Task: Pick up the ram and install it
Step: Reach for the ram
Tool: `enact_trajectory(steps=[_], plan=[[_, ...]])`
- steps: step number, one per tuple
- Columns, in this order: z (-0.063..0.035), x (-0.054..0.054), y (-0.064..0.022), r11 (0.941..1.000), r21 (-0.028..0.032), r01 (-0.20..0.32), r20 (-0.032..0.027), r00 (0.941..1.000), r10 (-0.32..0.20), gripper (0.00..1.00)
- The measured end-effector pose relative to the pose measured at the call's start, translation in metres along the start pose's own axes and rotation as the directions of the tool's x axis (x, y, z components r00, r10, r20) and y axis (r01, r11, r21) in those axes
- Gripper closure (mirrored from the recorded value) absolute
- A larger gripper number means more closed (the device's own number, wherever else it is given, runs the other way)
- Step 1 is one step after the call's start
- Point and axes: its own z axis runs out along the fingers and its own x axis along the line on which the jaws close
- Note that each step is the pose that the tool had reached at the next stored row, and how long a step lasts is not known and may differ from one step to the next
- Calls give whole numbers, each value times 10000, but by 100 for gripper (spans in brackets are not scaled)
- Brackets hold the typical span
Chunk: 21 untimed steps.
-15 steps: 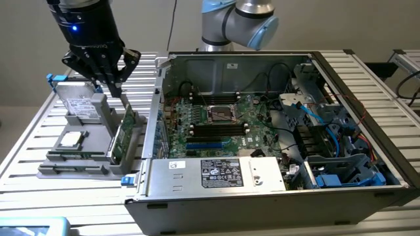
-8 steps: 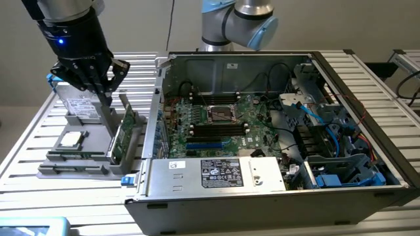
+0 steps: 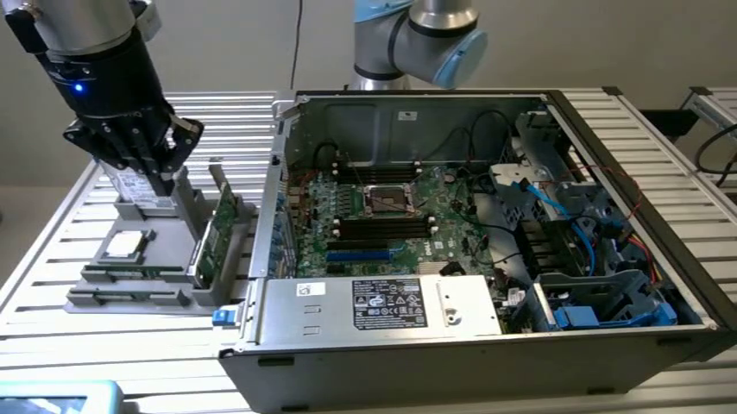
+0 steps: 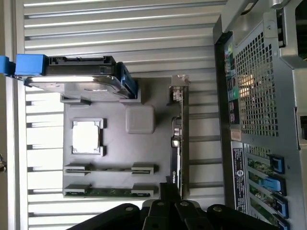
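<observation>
closed gripper (image 4: 170, 192) hovers over grey tray (image 4: 115, 154) holding ram (image 4: 110, 192) in its slot.

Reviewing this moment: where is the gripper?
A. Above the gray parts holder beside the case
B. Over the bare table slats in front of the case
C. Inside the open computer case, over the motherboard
A: in the exterior view the gripper hangs above the gray parts holder, to the exterior view's left of the computer case and outside its walls.
</observation>
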Motion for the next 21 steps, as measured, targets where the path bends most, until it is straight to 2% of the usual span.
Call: enact_trajectory(steps=[2,4,12,19,21], plan=[[13,105,-16,10000,9,-4,-119,9999,4,89],[20,182,-27,10000,12,-7,-164,9999,7,89],[39,441,-94,10000,15,-5,-183,9998,5,89],[68,518,-239,10000,16,2,-195,9998,-2,89],[101,519,-274,10000,19,1,-243,9997,-1,89]])
